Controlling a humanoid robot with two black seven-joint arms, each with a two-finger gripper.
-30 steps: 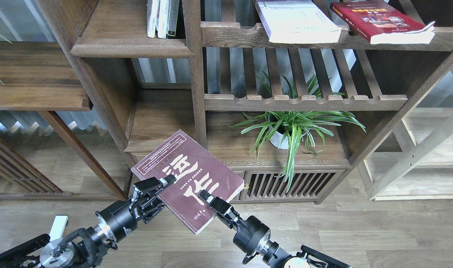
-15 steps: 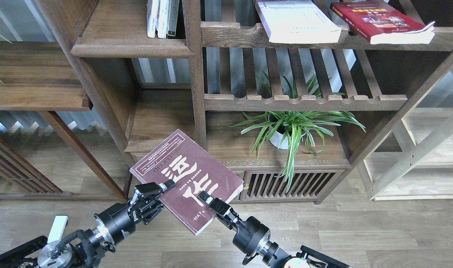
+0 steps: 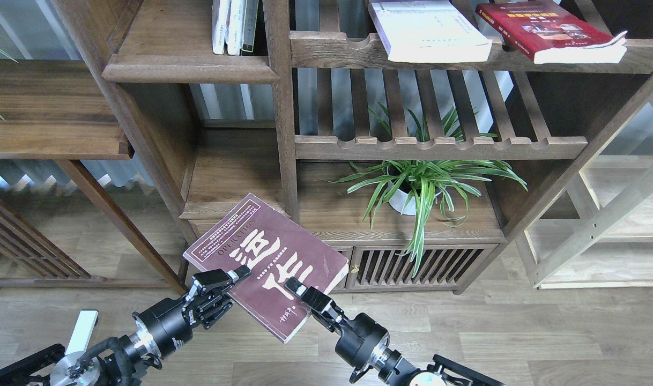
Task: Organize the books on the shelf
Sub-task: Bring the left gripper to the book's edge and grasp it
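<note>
Maroon book (image 3: 267, 265) face-up, long axis diagonal upper-left to lower-right, clamped between left hand (image 3: 235, 276) and right hand (image 3: 294, 287)

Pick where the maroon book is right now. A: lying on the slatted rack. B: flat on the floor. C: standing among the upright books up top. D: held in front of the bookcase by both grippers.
D: the maroon book is off every surface, with the left gripper and right gripper each clamped on an edge.

Maroon book (image 3: 267, 262) with big white characters and gold "OPERATION", face up and tilted, low in the frame left of centre. Thick white book (image 3: 428, 29) and red book (image 3: 546, 29) lying flat, side by side, at upper right. Solid dark-brown shelf (image 3: 190, 67) with rounded front edge at upper left.
</note>
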